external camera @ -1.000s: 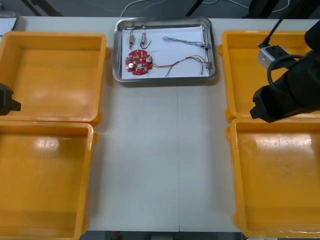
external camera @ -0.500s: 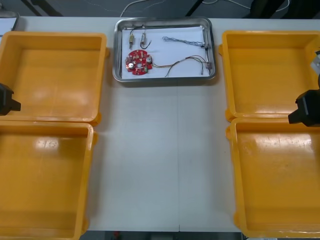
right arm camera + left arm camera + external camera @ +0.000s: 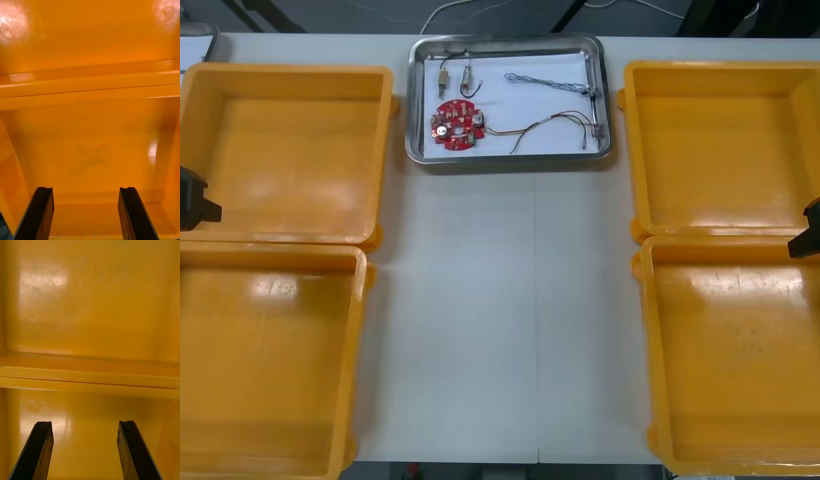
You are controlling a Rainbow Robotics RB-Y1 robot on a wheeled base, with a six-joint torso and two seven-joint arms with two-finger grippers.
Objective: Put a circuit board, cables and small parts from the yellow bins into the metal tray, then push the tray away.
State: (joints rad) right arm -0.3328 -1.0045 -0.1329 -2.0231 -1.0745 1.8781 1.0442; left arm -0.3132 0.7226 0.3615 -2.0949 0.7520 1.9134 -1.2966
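The metal tray (image 3: 416, 100) sits at the table's far middle, white inside. In it lie a round red circuit board (image 3: 456, 125), a twisted blue and white cable (image 3: 545, 82), a red and yellow cable (image 3: 548, 124) and small metal parts (image 3: 445, 73). My left gripper (image 3: 84, 425) is open over the seam between the two left bins, with nothing between its fingers. My right gripper (image 3: 85, 191) is open too, above the near right bin's floor (image 3: 90, 157). In the front view the left arm (image 3: 194, 200) shows at the left edge and the right arm (image 3: 808, 232) at the right edge.
Two yellow bins stand at the left (image 3: 290, 150) (image 3: 265, 360) and two at the right (image 3: 720, 140) (image 3: 730, 360), all bare inside. A strip of light table (image 3: 500, 320) runs between them up to the tray.
The right arm has drawn back from over the far right bin to the view's right edge. The left arm and the tray's contents have not moved.
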